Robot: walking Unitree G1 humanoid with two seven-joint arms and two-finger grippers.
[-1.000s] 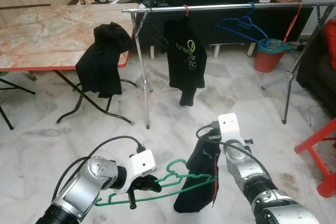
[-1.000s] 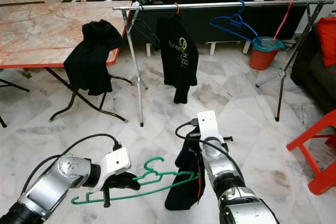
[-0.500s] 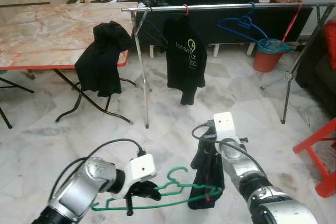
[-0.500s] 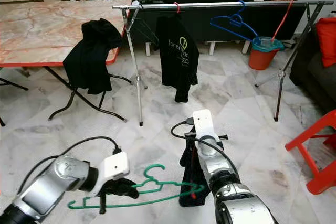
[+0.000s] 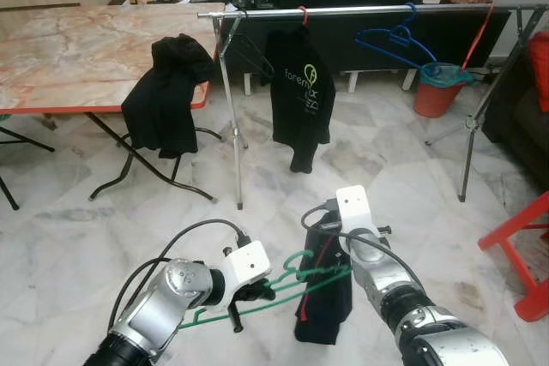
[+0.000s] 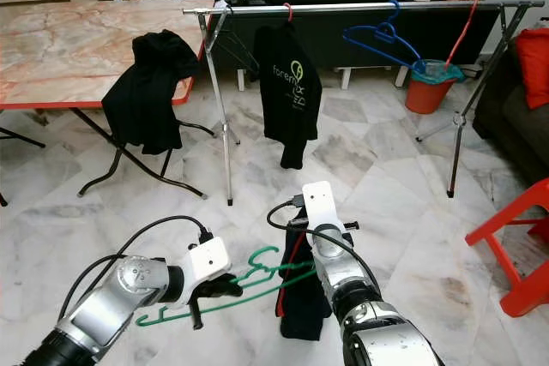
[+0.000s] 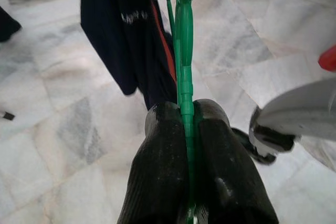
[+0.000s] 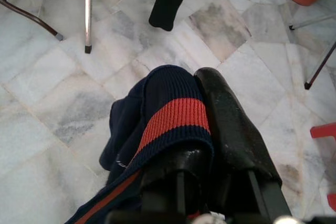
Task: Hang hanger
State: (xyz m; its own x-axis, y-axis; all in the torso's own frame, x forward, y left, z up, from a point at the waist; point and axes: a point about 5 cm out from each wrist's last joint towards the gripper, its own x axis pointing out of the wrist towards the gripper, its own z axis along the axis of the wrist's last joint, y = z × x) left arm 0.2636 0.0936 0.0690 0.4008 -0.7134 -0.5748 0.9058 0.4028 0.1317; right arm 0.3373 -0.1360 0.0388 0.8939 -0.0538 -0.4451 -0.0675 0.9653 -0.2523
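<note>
green hanger and dark garment held low between two grippers

a thin green plastic hanger [image 5: 283, 285] with a curled hook is held low over the pale, grey-veined marble floor [image 5: 283, 186], well short of the clothes rail; the left gripper [image 7: 187, 129] has its two ribbed black fingers pressed together on the hanger's slim bar, which runs straight out between them; the silver left arm is bent, its forearm reaching across toward the middle; the hanger tilts upward toward the right arm, where its far end meets a dark navy garment [image 5: 324, 302]; the garment is soft knit with a ribbed cuff and a red-orange band, hanging limp in folds; the right gripper [image 8: 197, 129] has the cuff bunched over one finger, the other black finger close alongside, so the fingers are closed on the cloth; the right forearm points forward and down, a white box at its wrist; farther off stands a shiny metal clothes rail [image 5: 360, 11] on slim legs; on it hang a black t-shirt [image 5: 299, 92] with a pale green logo and an empty blue plastic hanger [image 5: 390, 40]; a marble-patterned folding table [image 5: 77, 49] with a red edge has a black garment [image 5: 167, 92] draped off its corner; a red bucket [image 5: 437, 92] sits beyond the rail.
</note>
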